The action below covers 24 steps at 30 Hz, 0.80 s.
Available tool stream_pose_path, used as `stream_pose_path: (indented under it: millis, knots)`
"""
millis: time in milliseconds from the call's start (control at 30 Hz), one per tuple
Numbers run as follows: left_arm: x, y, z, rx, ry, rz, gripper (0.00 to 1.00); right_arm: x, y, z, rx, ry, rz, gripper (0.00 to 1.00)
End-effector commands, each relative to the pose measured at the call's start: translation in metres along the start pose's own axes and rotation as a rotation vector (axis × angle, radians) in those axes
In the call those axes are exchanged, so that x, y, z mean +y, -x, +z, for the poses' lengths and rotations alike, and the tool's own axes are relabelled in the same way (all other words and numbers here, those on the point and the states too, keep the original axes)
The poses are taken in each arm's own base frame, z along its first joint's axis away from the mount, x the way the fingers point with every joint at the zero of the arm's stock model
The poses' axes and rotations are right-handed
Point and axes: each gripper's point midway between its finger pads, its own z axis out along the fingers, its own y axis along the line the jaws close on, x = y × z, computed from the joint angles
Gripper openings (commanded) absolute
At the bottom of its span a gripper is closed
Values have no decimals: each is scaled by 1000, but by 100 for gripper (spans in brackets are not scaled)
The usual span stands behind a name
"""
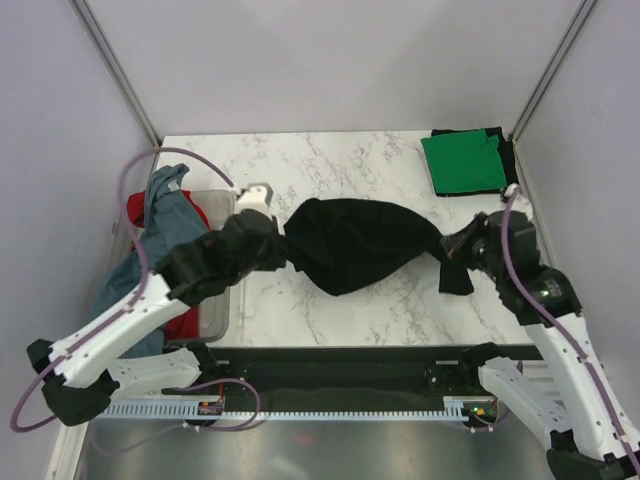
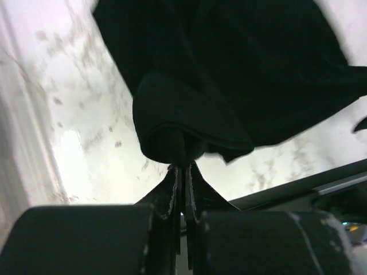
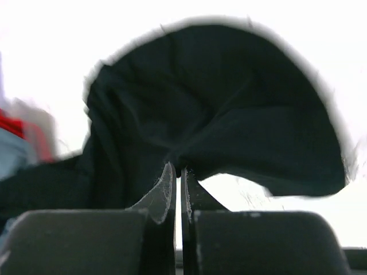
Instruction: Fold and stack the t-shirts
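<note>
A black t-shirt [image 1: 358, 243] hangs stretched between my two grippers over the middle of the marble table [image 1: 300, 160]. My left gripper [image 1: 285, 250] is shut on its left end; in the left wrist view the cloth [image 2: 189, 123] bunches right at the closed tips [image 2: 184, 167]. My right gripper [image 1: 447, 248] is shut on its right end, with a flap hanging below; in the right wrist view the black cloth [image 3: 229, 114] fills the view above the closed tips [image 3: 178, 170]. A folded green t-shirt [image 1: 462, 162] lies at the back right on a black one [image 1: 505, 150]. Grey-blue [image 1: 160, 215] and red [image 1: 140, 207] shirts hang from the bin.
A translucent grey plastic bin [image 1: 215, 305] stands at the table's left edge under my left arm. A metal frame post rises at each back corner. A black rail [image 1: 340, 365] runs along the near edge between the arm bases.
</note>
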Motion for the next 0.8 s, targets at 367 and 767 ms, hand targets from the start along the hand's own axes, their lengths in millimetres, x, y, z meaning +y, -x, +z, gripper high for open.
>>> stream_pose_path:
  millis: [367,767]
  knots:
    - [27,201,-225,-637,-7,51,2,44,215,-239,-736,-33,-23,0]
    - [-22,237,-305,-797,-370,82,2,79,225,-356,-1001,325,-195,0]
